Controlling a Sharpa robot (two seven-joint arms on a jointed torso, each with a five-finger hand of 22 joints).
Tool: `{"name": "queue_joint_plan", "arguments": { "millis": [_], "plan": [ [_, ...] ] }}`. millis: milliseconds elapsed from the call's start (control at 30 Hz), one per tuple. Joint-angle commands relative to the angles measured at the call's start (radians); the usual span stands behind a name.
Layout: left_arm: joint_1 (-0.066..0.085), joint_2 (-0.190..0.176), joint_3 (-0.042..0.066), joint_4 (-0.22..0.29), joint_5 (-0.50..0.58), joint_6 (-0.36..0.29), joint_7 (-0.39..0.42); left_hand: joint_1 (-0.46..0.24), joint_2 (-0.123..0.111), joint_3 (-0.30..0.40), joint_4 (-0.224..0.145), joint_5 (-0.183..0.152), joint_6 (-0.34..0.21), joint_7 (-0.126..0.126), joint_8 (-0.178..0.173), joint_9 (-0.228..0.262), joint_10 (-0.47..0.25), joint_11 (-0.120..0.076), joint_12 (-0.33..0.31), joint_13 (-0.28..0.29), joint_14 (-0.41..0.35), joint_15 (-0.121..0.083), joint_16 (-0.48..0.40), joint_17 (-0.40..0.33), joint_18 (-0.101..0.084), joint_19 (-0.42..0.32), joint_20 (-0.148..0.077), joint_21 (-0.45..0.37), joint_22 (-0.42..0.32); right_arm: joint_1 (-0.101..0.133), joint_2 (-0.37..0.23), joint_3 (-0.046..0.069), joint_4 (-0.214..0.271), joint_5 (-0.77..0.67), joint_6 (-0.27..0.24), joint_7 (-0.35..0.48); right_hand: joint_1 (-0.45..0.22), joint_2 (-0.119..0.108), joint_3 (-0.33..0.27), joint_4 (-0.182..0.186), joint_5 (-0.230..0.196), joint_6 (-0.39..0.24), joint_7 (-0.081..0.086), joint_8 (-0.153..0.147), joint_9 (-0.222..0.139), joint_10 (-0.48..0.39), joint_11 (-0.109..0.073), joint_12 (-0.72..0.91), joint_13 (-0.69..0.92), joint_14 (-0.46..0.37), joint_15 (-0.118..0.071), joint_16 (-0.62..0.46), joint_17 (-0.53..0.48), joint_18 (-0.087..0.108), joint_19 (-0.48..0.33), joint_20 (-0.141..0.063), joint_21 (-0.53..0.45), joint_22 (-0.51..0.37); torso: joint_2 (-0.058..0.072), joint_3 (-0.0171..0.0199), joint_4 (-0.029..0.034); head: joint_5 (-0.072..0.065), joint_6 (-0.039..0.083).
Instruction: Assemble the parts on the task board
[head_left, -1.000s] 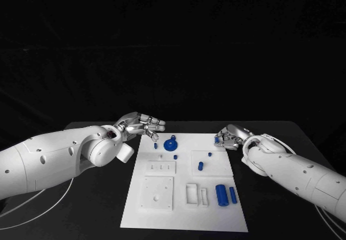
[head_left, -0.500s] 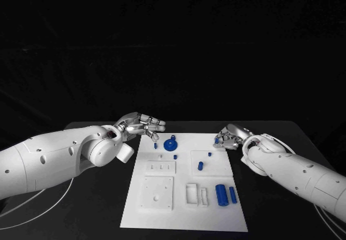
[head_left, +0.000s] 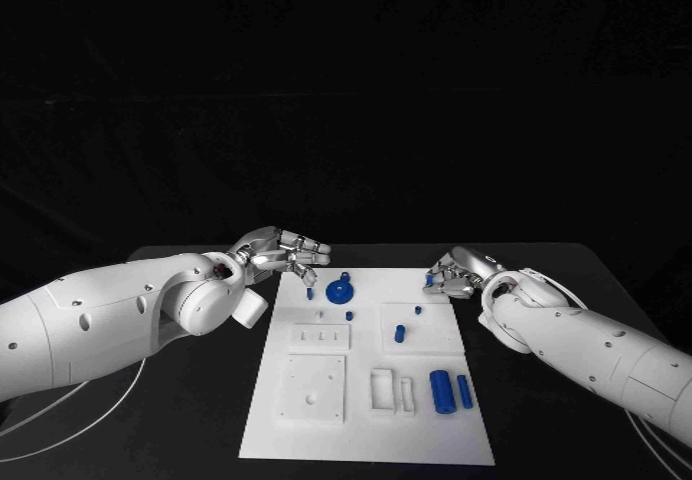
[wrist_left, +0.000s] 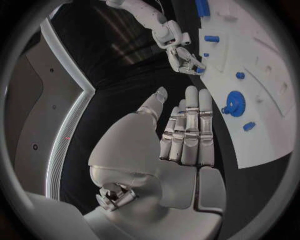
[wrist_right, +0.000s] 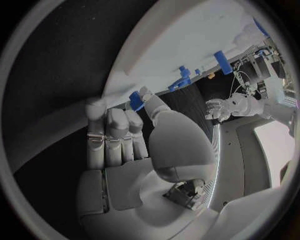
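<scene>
While the left hand (head_left: 284, 251) hovers empty, fingers apart, off the board's (head_left: 369, 430) far left corner in the head view, the right hand (head_left: 454, 273) pinches a small blue part (head_left: 433, 287) at the far right edge. From the left wrist, straight fingers (wrist_left: 190, 125) point toward the other hand, with a blue gear (wrist_left: 234, 104) on the board to their right. From the right wrist, fingertips (wrist_right: 145, 97) grip the part (wrist_right: 135, 100) against the board's edge.

The silver left hand (wrist_left: 181, 135) hangs over the black table (wrist_left: 134, 85), fingers straight and together, holding nothing. Beside it lies the white task board (wrist_left: 262, 115) carrying a blue gear-shaped part (wrist_left: 234, 104). The silver right hand (wrist_left: 184, 59) pinches a small blue part (wrist_left: 199, 70) at the board's edge.
</scene>
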Motion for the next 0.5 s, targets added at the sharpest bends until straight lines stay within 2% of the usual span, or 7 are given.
{"name": "queue_joint_plan", "arguments": {
  "millis": [33, 133, 200, 267, 333, 367, 500],
  "plan": [
    [0.002, 0.003, 0.001, 0.021, -0.035, -0.010, 0.001, -0.007, 0.015, 0.007, 0.008, 0.001, 0.021, -0.014, 0.002, 0.000, 0.040, -0.014, 0.004, -0.001, 0.008, -0.008, 0.013, 0.006, 0.017, 0.007, -0.006, 0.007, 0.004, 0.000, -0.006, 0.000, 0.019, 0.002, -0.028, -0.013, 0.001, 0.004, -0.003, 0.002, 0.015, -0.013, 0.002, 0.004, 0.023, 0.000, -0.003, -0.006, 0.001, 0.000, -0.003, -0.005, 0.001, -0.014, 0.002, -0.004, -0.002, 0.082, -0.004, -0.0037, -0.0025, -0.002, 0.005],
    [0.006, 0.009, 0.001, 0.036, -0.056, -0.017, -0.017, -0.013, 0.017, 0.016, 0.013, -0.002, 0.048, -0.022, 0.000, 0.000, 0.087, -0.028, 0.003, -0.001, 0.014, -0.016, 0.026, 0.015, 0.011, 0.010, -0.014, 0.014, 0.007, 0.001, -0.015, 0.000, 0.044, 0.002, -0.035, -0.018, 0.000, 0.003, 0.001, 0.003, 0.017, -0.023, 0.005, 0.004, 0.019, 0.000, -0.001, -0.006, 0.002, 0.000, -0.002, -0.005, 0.002, -0.013, 0.002, -0.004, 0.000, 0.082, -0.008, -0.0056, -0.0039, 0.005, 0.005],
    [0.008, 0.014, 0.001, 0.039, -0.067, -0.020, -0.033, -0.019, 0.015, 0.022, 0.018, -0.003, 0.065, -0.025, -0.008, -0.002, 0.121, -0.037, -0.004, -0.002, 0.019, -0.024, 0.048, 0.031, 0.005, 0.016, -0.023, 0.024, 0.013, 0.001, -0.019, 0.000, 0.057, 0.001, -0.039, -0.020, 0.001, 0.001, 0.007, 0.003, 0.021, -0.024, 0.006, 0.005, 0.017, 0.000, -0.001, -0.006, 0.002, 0.001, -0.002, -0.004, 0.002, -0.013, 0.002, -0.003, -0.001, 0.082, -0.012, -0.0048, -0.0062, 0.005, 0.005],
    [0.011, 0.023, 0.001, 0.036, -0.093, -0.028, -0.058, -0.029, 0.011, 0.020, 0.027, -0.006, 0.056, -0.025, -0.009, -0.003, 0.170, -0.053, 0.010, 0.003, 0.051, -0.038, 0.100, 0.060, 0.003, 0.036, -0.034, 0.047, 0.024, 0.002, -0.023, 0.000, 0.073, 0.001, -0.041, -0.023, 0.000, 0.000, 0.012, 0.004, 0.021, -0.023, 0.006, 0.005, 0.015, 0.000, -0.001, -0.006, 0.003, 0.001, -0.001, -0.005, 0.002, -0.012, 0.002, -0.002, -0.001, 0.082, -0.017, -0.0045, -0.0091, 0.009, 0.006],
    [0.017, 0.034, 0.001, 0.028, -0.133, -0.032, -0.084, -0.037, 0.007, 0.015, 0.038, -0.011, 0.055, -0.029, -0.007, -0.002, 0.197, -0.063, 0.017, 0.003, 0.051, -0.051, 0.168, 0.103, -0.002, 0.050, -0.050, 0.078, 0.043, 0.003, -0.027, 0.000, 0.092, -0.001, -0.041, -0.027, -0.002, -0.001, 0.016, 0.006, 0.021, -0.024, 0.006, 0.005, 0.013, 0.001, -0.001, -0.006, 0.003, 0.000, -0.001, -0.006, 0.001, -0.011, 0.001, -0.002, -0.002, 0.081, -0.023, -0.0050, -0.0115, 0.013, 0.003],
    [0.020, 0.040, 0.001, 0.024, -0.149, -0.032, -0.099, -0.041, 0.009, 0.008, 0.049, -0.018, 0.062, -0.033, -0.008, -0.002, 0.214, -0.071, 0.029, 0.005, 0.036, -0.060, 0.241, 0.148, -0.007, 0.059, -0.063, 0.110, 0.063, 0.003, -0.030, 0.000, 0.105, -0.003, -0.041, -0.029, -0.002, -0.001, 0.017, 0.007, 0.021, -0.024, 0.006, 0.005, 0.013, 0.001, -0.001, -0.006, 0.003, 0.000, -0.001, -0.006, 0.001, -0.011, 0.001, -0.002, -0.002, 0.081, -0.024, -0.0052, -0.0117, 0.014, 0.003],
    [0.029, 0.064, 0.001, 0.013, -0.185, -0.033, -0.145, -0.044, 0.006, -0.009, 0.061, -0.047, 0.059, -0.035, -0.008, -0.002, 0.248, -0.084, 0.069, 0.017, 0.032, -0.070, 0.329, 0.187, -0.007, 0.066, -0.071, 0.140, 0.088, 0.004, -0.044, 0.000, 0.163, -0.016, -0.045, -0.045, -0.001, -0.002, 0.022, 0.007, 0.022, -0.027, 0.007, 0.005, 0.011, 0.000, -0.001, -0.007, 0.002, 0.001, -0.002, -0.003, 0.004, -0.012, 0.004, -0.003, 0.004, 0.082, -0.032, -0.0041, -0.0143, 0.017, 0.002]
  ]
}}
